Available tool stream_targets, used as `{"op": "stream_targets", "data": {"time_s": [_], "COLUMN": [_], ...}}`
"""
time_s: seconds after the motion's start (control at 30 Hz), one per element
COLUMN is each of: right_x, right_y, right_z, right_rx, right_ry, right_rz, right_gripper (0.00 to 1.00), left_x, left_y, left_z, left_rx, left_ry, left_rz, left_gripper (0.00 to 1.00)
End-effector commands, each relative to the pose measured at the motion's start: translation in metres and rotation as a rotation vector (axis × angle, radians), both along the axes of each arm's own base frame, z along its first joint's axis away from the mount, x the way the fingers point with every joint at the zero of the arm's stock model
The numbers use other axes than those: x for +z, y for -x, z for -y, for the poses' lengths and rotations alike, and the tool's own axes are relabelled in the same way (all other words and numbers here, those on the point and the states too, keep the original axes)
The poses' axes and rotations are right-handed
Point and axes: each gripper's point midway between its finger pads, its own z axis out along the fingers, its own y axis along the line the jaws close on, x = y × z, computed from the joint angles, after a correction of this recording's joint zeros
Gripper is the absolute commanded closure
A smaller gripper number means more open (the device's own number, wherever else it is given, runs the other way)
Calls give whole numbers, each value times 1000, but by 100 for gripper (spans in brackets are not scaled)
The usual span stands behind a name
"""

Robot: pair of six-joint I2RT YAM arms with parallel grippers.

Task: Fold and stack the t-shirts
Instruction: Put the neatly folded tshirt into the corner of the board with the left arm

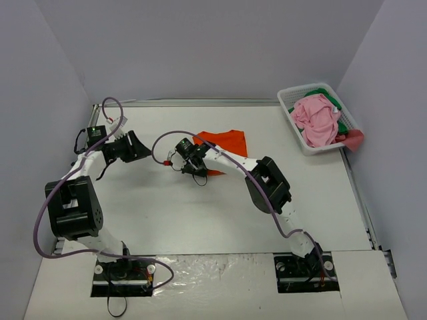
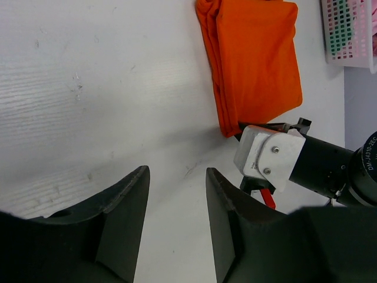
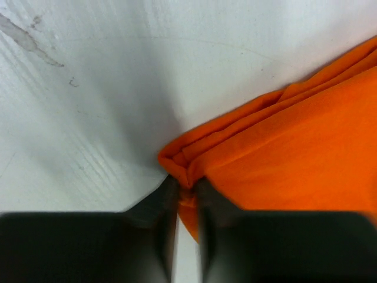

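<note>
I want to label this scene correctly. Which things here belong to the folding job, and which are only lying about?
Belong to the job:
orange t-shirt, folded, its corner pinched by the right gripper
pink t-shirt and green t-shirt, crumpled in the white basket

Only lying about:
white basket, which merely holds the shirts
table

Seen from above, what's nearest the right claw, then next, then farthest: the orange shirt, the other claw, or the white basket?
1. Folded bright orange cloth t-shirt: corner pinched in the right claw.
2. Left claw: off to its left.
3. White slotted plastic basket: far right corner.
</note>
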Motion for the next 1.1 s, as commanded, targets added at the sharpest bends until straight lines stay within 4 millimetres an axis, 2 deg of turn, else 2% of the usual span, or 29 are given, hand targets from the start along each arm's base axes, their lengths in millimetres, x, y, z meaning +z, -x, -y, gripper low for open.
{"op": "stream_targets", "data": {"time_s": [0.0, 0.13, 0.23, 0.27, 0.4, 0.47, 0.53, 0.57, 0.63, 0.67, 0.7, 0.73, 0.77, 0.87, 1.07], "right_x": [-14, -2, 23, 36, 62, 69, 75, 76, 79, 82, 84, 86, 86, 88, 83], "right_y": [7, 7, 4, 2, -2, -4, -4, -4, -4, -4, -5, -5, -4, -5, -4], "right_z": [4, 2, -1, -4, -8, -9, -10, -10, -9, -9, -9, -8, -8, -9, -9], "right_rx": [3, 9, 7, 7, 1, -2, -1, -3, -5, -6, -7, -8, -8, -8, -3], "right_ry": [51, 40, 5, -18, -54, -63, -69, -70, -70, -71, -75, -74, -76, -75, -65], "right_rz": [-32, -20, 10, 28, 56, 65, 72, 71, 79, 82, 87, 90, 86, 89, 74], "right_gripper": [100, 100, 100, 100, 100, 100, 100, 100, 100, 100, 100, 100, 100, 100, 100], "left_x": [11, 7, 7, 5, 2, -8, -10, -20, -23, -34, -36, -40, -50, -65, -73], "left_y": [-8, -8, -5, -4, -14, -20, -23, -26, -31, -27, -30, -30, -30, -35, -54], "left_z": [1, 9, 21, 24, 43, 56, 77, 86, 100, 117, 123, 129, 139, 152, 170], "left_rx": [-9, -35, -86, -72, -72, -80, -136, -136, -170, -196, -202, -209, -221, -216, -167], "left_ry": [31, 67, 82, 108, 260, 312, 365, 404, 424, 425, 422, 423, 425, 444, 492], "left_rz": [38, 11, -8, -37, -104, -164, -194, -253, -253, -293, -296, -310, -340, -387, -396], "left_gripper": [58, 58, 59, 59, 57, 53, 40, 37, 35, 32, 27, 27, 21, 14, 6]}}
